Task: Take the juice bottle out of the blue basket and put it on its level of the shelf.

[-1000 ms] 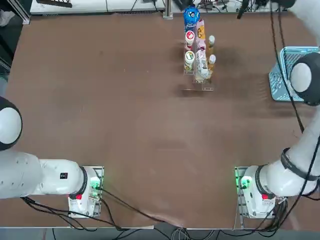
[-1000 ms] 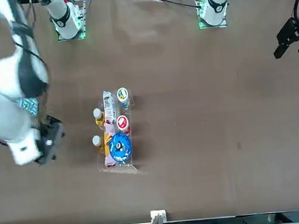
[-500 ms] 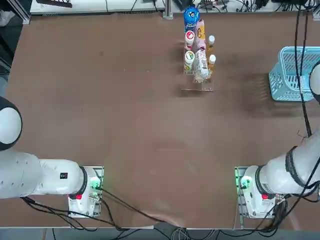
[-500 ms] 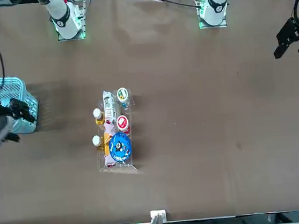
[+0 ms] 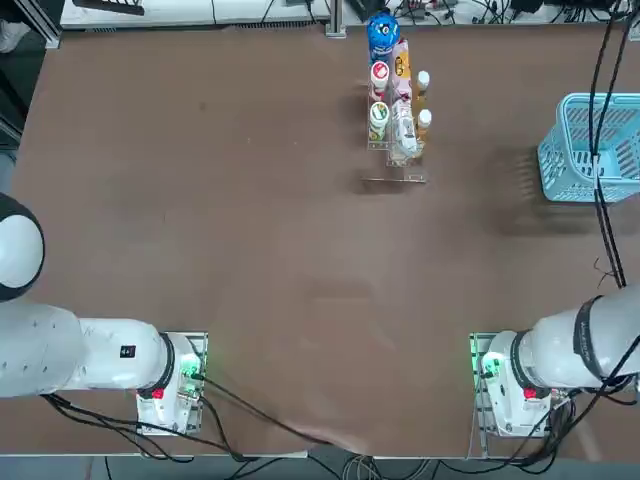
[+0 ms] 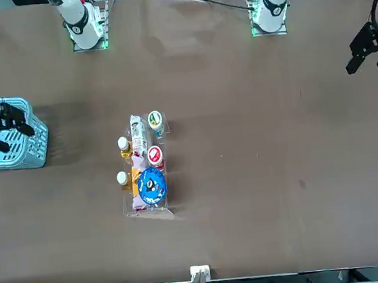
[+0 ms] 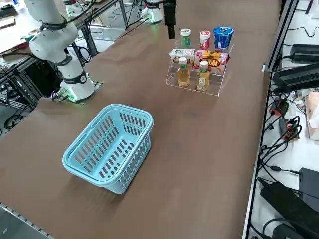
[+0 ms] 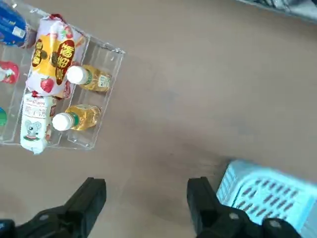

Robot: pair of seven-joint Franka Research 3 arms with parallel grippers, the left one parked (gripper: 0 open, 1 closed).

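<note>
Two juice bottles (image 7: 183,72) (image 7: 203,75) with amber juice and white caps stand on the lowest front level of the clear shelf (image 7: 195,89). The wrist view shows the same juice bottles (image 8: 91,78) (image 8: 79,116) on the shelf (image 8: 106,54). The blue basket (image 7: 102,172) sits at the table's right side, and nothing shows inside it. My right gripper (image 6: 15,124) hangs open and empty, high above the basket (image 6: 24,160). In the wrist view the right gripper (image 8: 147,184) has only bare table between its fingers, with the basket (image 8: 267,196) beside one finger.
On the shelf's upper levels (image 5: 395,178) are a blue-topped bottle (image 5: 382,30), a red-capped cup (image 5: 379,72), a green-and-white cup (image 5: 378,112) and two snack packs. Cables run along the table's far edge. The right arm's base (image 5: 510,385) is at the near edge.
The right arm rose and drew back toward its base, staying near the basket. The basket is now uncovered in the top view. The gripper stayed open.
</note>
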